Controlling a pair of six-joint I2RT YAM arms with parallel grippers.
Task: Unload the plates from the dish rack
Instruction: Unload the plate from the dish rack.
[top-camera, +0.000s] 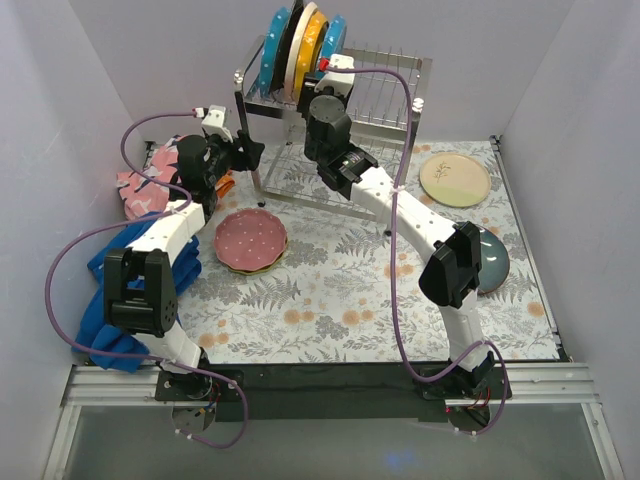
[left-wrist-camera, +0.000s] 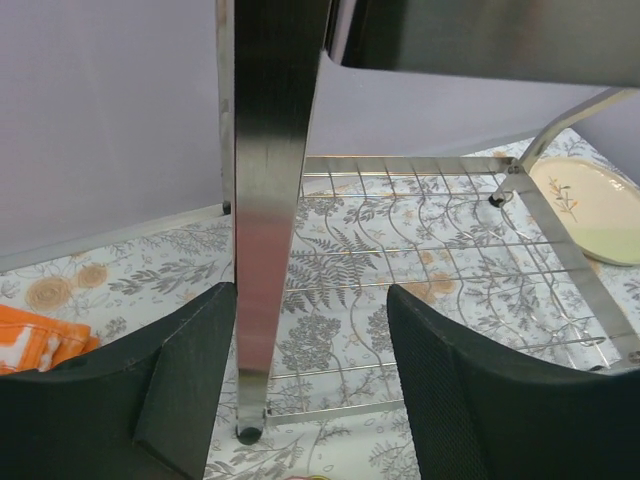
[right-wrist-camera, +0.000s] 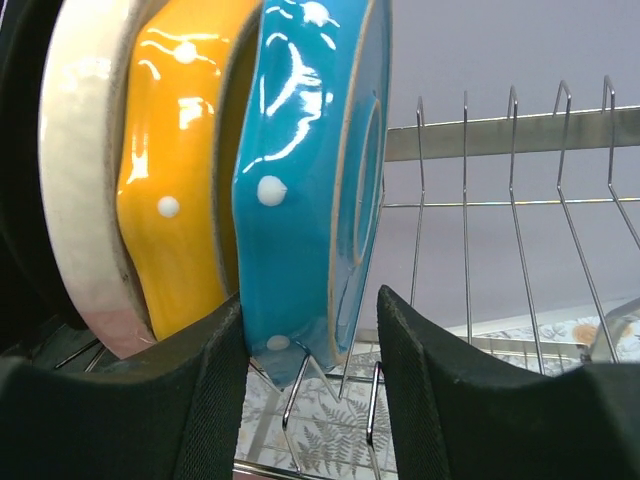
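I'm holding the right gripper (right-wrist-camera: 310, 305) at the teal plate (right-wrist-camera: 300, 150), upright and edge-on at the right end of the row of plates in the dish rack (right-wrist-camera: 500, 140). Its jaws are straddling the rim, unclenched. The left gripper (left-wrist-camera: 310, 300) jaws are sitting released around the rack leg (left-wrist-camera: 265, 200).

A lab test booth: plain white walls (top-camera: 150, 40) box in a floral-covered table (top-camera: 330, 300) with aluminium rail (top-camera: 540, 375).

Chrome rack (top-camera: 385, 95) stands at the back of the bench (top-camera: 330, 300), five plates upright in its left slots: teal plate (top-camera: 270, 55), dark plate (top-camera: 287, 35), cream plate (top-camera: 298, 55), orange plate (top-camera: 315, 40), dotted teal plate (top-camera: 335, 38). Lying flat: pink plate (top-camera: 250, 240) left, floral cream plate (top-camera: 455, 180) right, blue-grey plate (top-camera: 495, 260) nearer.
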